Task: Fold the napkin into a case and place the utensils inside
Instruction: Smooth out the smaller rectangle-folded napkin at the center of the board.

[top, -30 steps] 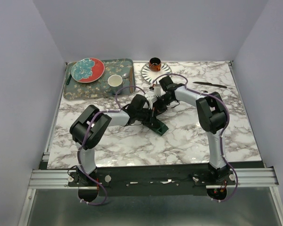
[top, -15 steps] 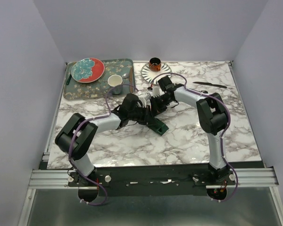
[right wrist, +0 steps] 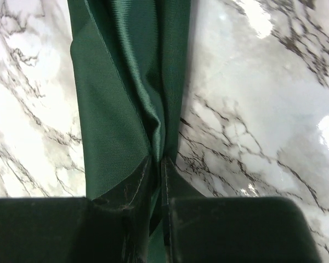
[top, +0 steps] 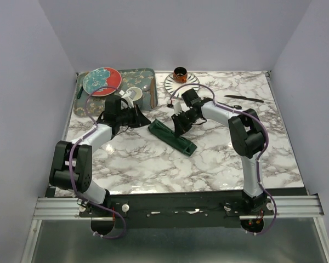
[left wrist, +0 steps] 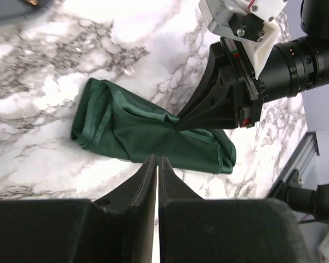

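At the middle of the white marbled table [top: 219, 164], the long, dark green, shiny cloth napkin [top: 172, 137] is lying folded into a narrow strip. The right gripper [top: 181, 125] is pinching its upper fold. The left gripper [top: 144, 120], fingers nearly pressed together and empty, is now hanging beside the floral green tray [top: 98, 104], having let go of the strip. Judging by this, the folding is nearing its end, while the slim black knife [top: 244, 99] is waiting well apart.
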Controlling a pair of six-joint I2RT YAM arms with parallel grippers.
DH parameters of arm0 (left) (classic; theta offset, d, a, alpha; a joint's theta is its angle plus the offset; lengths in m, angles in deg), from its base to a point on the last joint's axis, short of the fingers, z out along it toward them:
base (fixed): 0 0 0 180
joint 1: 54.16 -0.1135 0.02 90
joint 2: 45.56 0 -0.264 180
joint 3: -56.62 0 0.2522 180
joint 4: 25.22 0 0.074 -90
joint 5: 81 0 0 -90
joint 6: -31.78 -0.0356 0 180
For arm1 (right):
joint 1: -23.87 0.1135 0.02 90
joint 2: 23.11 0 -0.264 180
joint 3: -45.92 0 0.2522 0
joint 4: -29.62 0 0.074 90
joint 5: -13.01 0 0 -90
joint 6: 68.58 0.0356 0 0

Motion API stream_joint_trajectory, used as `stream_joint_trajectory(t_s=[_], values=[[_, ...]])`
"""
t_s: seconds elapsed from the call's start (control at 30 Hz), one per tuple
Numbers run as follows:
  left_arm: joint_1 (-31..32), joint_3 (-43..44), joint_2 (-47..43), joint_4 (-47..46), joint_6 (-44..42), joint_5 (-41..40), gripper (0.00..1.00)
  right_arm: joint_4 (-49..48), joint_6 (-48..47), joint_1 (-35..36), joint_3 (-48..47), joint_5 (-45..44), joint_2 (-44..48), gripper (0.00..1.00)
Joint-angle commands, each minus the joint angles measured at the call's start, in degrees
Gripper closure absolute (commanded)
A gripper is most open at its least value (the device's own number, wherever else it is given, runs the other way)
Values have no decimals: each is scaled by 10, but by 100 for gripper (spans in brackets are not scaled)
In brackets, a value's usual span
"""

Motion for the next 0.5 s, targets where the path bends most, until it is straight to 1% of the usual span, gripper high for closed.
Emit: stream_joint_trajectory(t_s=[0.0, 0.07, 0.1, 0.2, 0.3, 0.47], values=[[28, 3, 28, 14, 30, 55, 89, 11, -87, 21, -4, 14, 10, 81], [41, -9, 42, -4, 46, 54, 94, 11, -94, 24, -6, 15, 12, 81], [45, -15, 48, -25, 68, 51, 95, 11, -103, 26, -8, 15, 13, 81], [60, -25, 70, -54, 99, 45, 98, 12, -116, 28, -15, 10, 11, 81], [68, -30, 93, -91, 122, 40, 100, 11, -134, 28, -21, 0, 11, 81], [94, -28, 127, -131, 147, 25, 100, 12, -150, 29, -31, -4, 11, 81]])
